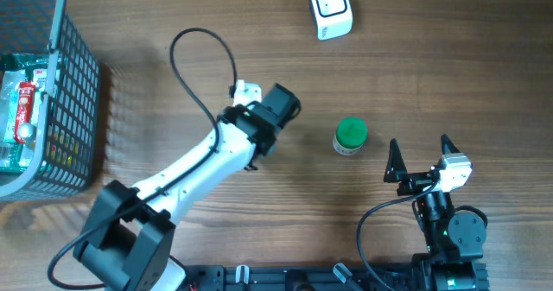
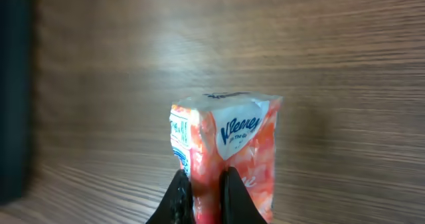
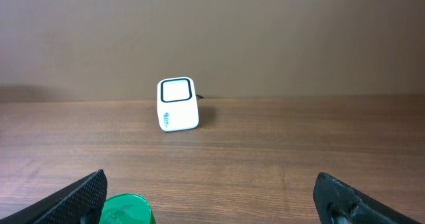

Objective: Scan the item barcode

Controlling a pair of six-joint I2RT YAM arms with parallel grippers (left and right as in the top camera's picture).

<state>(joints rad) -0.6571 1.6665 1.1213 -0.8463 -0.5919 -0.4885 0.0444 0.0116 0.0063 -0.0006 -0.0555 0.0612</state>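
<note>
Tissue pack [image 2: 229, 151], lower end beyond the edge

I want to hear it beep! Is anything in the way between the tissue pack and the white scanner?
Nothing visible. Only bare table lies between the tissue pack, pinched in the left gripper, and the scanner. The green-lidded jar sits off to one side.

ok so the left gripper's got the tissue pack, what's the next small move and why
Probably open the left gripper and let the tissue pack go onto the table below it. The left gripper is shut on the pack, and the scanner stands well apart from it, so no barcode faces its window yet.
</note>
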